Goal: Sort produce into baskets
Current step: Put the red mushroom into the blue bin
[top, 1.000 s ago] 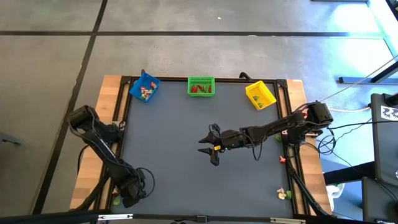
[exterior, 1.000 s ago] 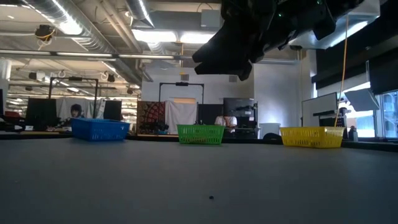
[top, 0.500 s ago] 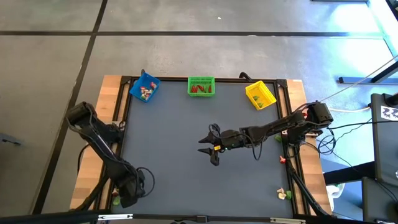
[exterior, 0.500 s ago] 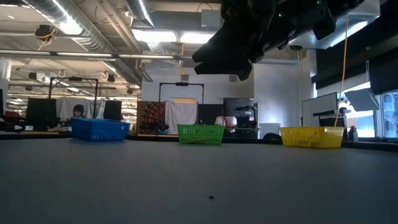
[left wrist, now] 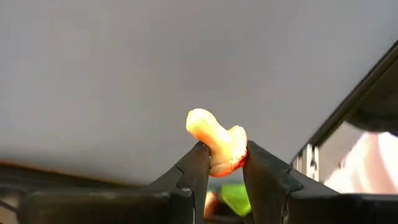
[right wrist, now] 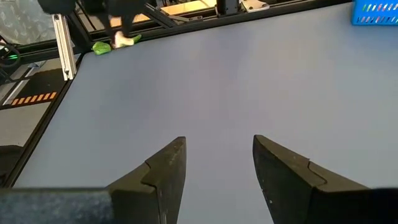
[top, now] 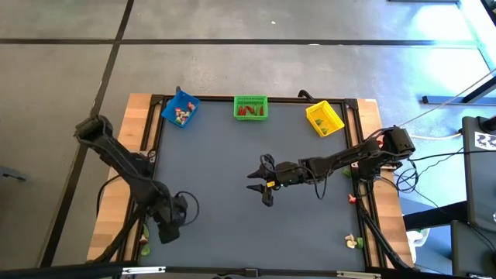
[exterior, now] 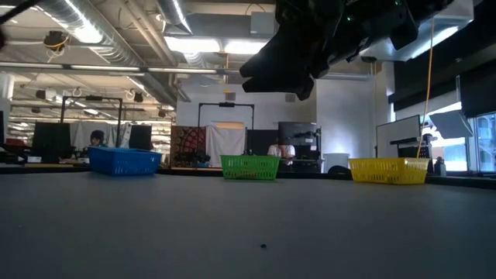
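Your left gripper (left wrist: pixel 222 163) has pinched shut on a whitish piece (left wrist: pixel 217 147) with a reddish underside, and over the last second the left arm has swung up off the near-left corner — so that pick looks done and the carry to a basket comes next. A green piece (top: pixel 144 249) stays on the near-left ledge. Your right gripper (top: pixel 262 184) hasn't moved: it hangs over mid-table, fingers apart, holding nothing. Along the far edge sit the blue basket (top: pixel 180 108), green basket (top: pixel 250 107) and yellow basket (top: pixel 324 117) — each already holding pieces.
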### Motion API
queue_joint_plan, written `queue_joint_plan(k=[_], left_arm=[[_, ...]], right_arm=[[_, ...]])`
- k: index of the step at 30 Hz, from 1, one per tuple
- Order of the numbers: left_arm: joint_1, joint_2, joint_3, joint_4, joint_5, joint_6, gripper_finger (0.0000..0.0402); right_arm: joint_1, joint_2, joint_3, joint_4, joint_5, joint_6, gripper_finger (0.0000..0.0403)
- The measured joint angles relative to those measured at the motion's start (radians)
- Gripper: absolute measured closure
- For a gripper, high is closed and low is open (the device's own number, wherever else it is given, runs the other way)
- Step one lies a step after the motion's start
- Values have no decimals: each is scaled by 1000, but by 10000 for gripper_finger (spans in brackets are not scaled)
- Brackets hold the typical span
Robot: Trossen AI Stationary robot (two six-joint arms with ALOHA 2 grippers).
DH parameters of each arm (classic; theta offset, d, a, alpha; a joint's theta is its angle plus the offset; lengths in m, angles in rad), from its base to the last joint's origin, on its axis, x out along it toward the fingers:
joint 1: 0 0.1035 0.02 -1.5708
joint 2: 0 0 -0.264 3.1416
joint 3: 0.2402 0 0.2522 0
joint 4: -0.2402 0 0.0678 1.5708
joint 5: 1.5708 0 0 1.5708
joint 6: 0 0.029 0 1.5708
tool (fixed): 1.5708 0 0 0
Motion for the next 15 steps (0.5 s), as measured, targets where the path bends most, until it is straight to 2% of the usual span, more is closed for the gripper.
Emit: queue_joint_plan(k=[15], left_arm=[[273,-216,0,-112,-293,288,314]], right_arm=[[0,0,0,-1,2,0,217]])
